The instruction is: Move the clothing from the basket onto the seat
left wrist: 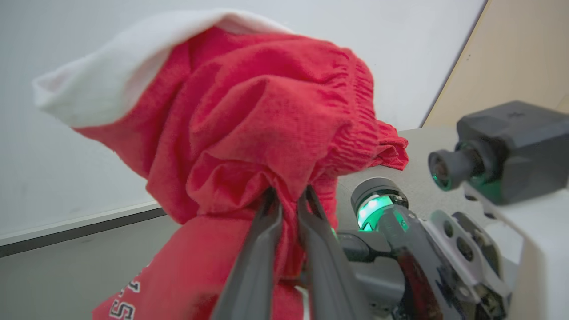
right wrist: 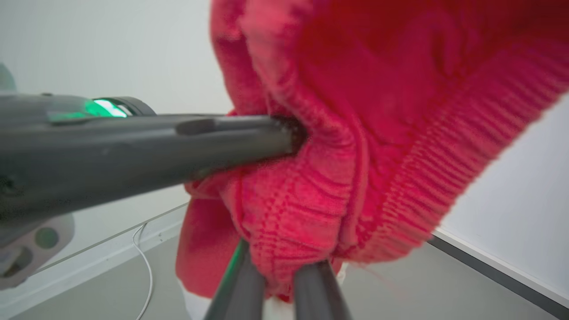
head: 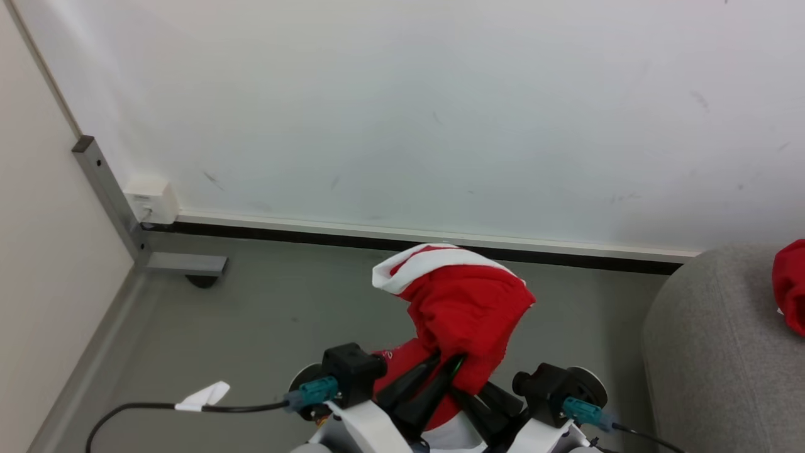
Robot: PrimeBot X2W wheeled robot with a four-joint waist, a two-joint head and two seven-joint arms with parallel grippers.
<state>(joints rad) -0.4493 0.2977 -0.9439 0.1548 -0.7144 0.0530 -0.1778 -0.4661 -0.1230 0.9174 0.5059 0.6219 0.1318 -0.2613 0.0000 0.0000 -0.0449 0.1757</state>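
Holding one red garment (head: pixel 465 308) between both arms, raised above the grey floor (head: pixel 270 314) in front of the white wall (head: pixel 440 113).

Left gripper (left wrist: pixel 288 198): fingers pressed together, with a fold of red cloth pinched at the tips. Fabric puckers around the pinch.

Right gripper (right wrist: pixel 280 271): fingers close together, cloth wedged between them, ribbed hem draped over the tips.

Both grips sit near each other on the same bundle. In the right wrist view the left arm's fingers come in from the side and bite the cloth just above.

White band (head: pixel 453 258) rides on top of the bundle. White lettering (left wrist: pixel 126 298) is on the hanging lower part, cut off by the frame edge and not readable.

Seat (head: pixel 704 340) is at the robot's right, grey, well apart from the held garment. Second red piece (head: pixel 791 283) lies on it, mostly cropped, probably another garment.

Black cable (head: pixel 251 408) with a white tag runs from the left wrist camera, above the floor.
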